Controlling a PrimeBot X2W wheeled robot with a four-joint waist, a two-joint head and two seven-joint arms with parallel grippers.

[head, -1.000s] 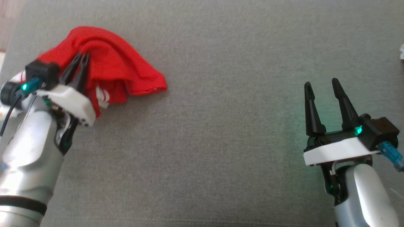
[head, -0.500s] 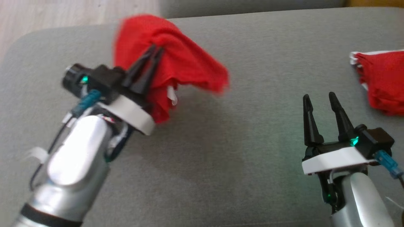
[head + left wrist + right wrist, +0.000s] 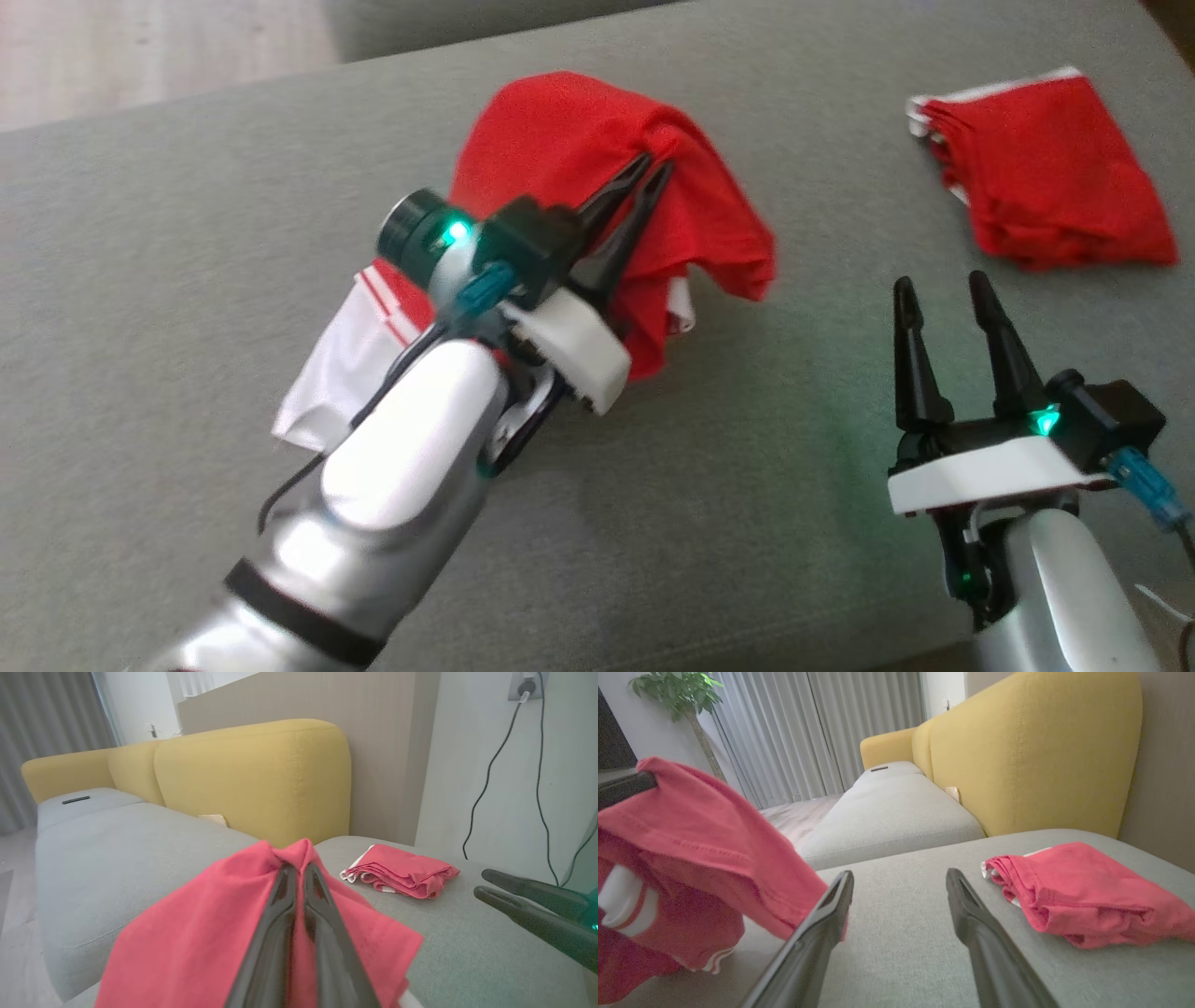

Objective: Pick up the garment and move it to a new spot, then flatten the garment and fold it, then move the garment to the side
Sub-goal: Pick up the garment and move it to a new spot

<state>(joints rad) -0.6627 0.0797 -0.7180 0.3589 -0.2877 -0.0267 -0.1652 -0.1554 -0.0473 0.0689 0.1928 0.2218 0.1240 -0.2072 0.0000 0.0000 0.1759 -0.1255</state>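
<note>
The red shirt (image 3: 560, 131) could slip out and fall in a heap, because the left pincer (image 3: 653, 166) is squeezed shut on just one small bunch. The shirt hangs from that pincer's tips, over the grey sofa seat (image 3: 187, 233). The right pincer (image 3: 938, 285) is wide apart and empty, well to the side.
</note>
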